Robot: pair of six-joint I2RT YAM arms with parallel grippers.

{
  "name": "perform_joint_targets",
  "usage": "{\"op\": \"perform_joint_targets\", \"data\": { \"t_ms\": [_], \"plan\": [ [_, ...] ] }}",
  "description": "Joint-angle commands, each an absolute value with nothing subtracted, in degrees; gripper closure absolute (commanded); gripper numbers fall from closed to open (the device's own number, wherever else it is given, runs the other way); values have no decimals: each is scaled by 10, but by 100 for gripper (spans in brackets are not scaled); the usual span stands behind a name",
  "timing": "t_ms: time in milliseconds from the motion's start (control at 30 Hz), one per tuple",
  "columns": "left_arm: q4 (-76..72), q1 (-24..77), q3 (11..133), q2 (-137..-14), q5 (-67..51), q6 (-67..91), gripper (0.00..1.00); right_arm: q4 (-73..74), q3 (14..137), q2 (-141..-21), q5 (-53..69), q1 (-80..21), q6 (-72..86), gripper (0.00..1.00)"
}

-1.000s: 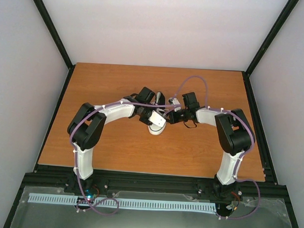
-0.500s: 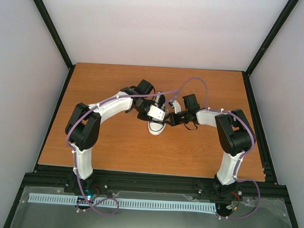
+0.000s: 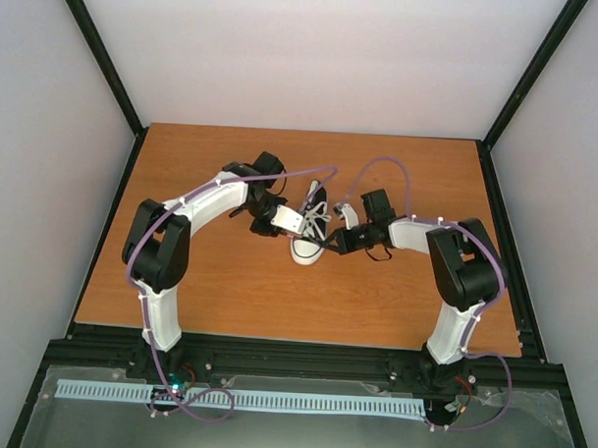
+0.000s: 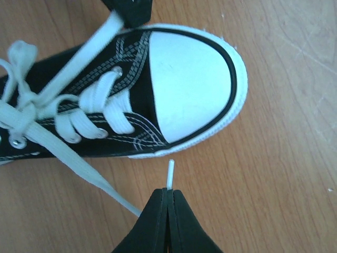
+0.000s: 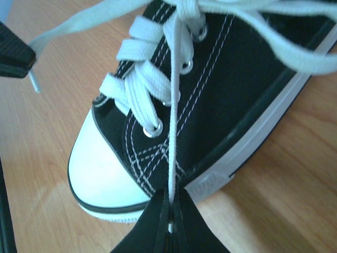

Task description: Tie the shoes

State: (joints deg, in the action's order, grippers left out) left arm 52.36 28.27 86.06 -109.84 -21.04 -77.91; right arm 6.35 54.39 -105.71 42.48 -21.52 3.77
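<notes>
The small black canvas sneaker (image 3: 307, 242) stands upright on its white sole at the centre of the top view, white toe cap toward the bottom edge. Its long white laces (image 4: 97, 89) cross above the eyelets, ends stretched out sideways.

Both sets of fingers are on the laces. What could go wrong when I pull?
1. The left fingers pinch one lace right at its plastic tip, so it could slip out.
2. The right fingers hold a taut lace, and nothing pins the shoe. Pulling may drag or tip it.
</notes>
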Motion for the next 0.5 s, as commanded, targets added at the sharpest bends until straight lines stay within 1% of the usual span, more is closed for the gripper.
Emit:
{"op": "perform_joint_targets", "data": {
  "t_ms": [0, 467],
  "plan": [
    [525, 272, 844, -1087, -201, -808, 99, 97, 531, -1028, 434, -214, 18, 97],
    [475, 267, 795, -1090, -196, -816, 99, 117, 522, -1028, 453, -215, 15, 97]
  ]
}}
